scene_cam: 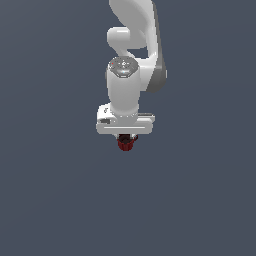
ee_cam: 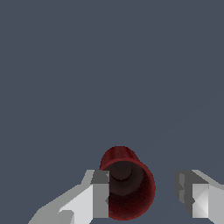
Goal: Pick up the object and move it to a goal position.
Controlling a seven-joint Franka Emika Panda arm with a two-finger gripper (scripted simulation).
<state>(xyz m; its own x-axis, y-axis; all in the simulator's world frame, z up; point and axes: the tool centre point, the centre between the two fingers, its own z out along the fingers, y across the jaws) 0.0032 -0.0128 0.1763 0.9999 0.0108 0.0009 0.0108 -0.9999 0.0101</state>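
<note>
Right now the gripper (ee_cam: pixel 143 197) is down over the mug (ee_cam: pixel 127 183), and its two fingers stand apart, one on each side of the little dark red cup. In the wrist view one finger (ee_cam: pixel 99 194) looks like it is touching the cup's wall, or is just beside it. The other finger (ee_cam: pixel 192 194) is still a gap away. So the hand is open and holds nothing yet.

The mug sits on the plain grey floor (scene_cam: pixel 50 200), right under the white hand (scene_cam: pixel 125 125) in the exterior view. Only its lower part peeks out there. No edges or corners of the floor show, so I cannot say which side of it the cup is near. The cup's open mouth faces the wrist camera (you can see down to its dark bottom).

To do this step well, I think the hand should slide over a little so the cup sits in the middle between the fingers. Then both would meet the wall together and the cup would not get pushed or tipped. Squeeze slowly, then lift straight up.

I cannot see the handle in either picture, so I cannot tell if it sits in a finger's way. That is one thing to watch for.

Nothing else is around the cup. No mark for the goal shows in these pictures.
</note>
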